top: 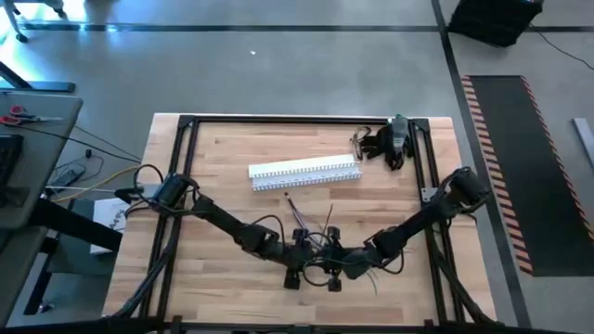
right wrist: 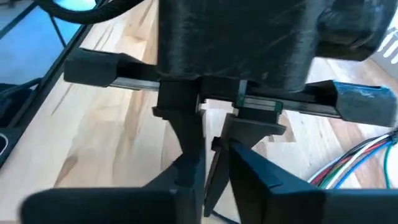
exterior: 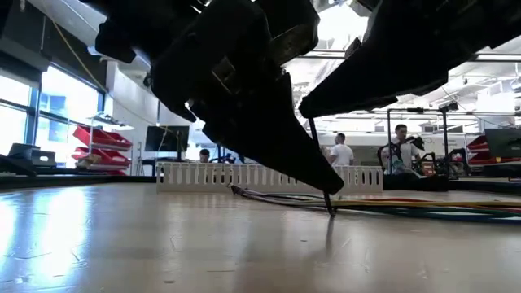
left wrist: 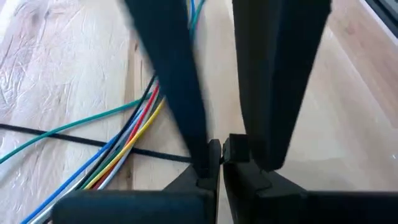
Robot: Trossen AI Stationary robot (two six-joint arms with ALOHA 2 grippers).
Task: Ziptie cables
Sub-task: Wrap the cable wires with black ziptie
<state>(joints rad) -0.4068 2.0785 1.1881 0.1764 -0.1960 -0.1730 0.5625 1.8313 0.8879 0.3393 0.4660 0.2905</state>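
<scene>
The cables are a loose bunch of thin coloured and dark wires lying on the wooden table near its middle; they also show in the low view and in the left wrist view. My left gripper and my right gripper meet tip to tip just on the near side of the bunch. Only the left is shut on one thin black strand. Whether the strand is a zip tie or a wire, I cannot tell. My left gripper pinches the thin black strand between its two fingertips, coming down on a slant from the table's left. The strand runs on from the fingers across the cables, and its lower end touches the table. My right gripper is not yet closed on the same strand higher up, near its upper end, where a thin dark strip shows between its nearly closed fingers. It comes in from the table's right, and the left gripper's fingers close in front hide much of that spot.
A long white slotted channel lies across the table on the far side of the cables. A black tool with cords sits at the far right corner. A black frame borders the table. People stand in the room beyond.
</scene>
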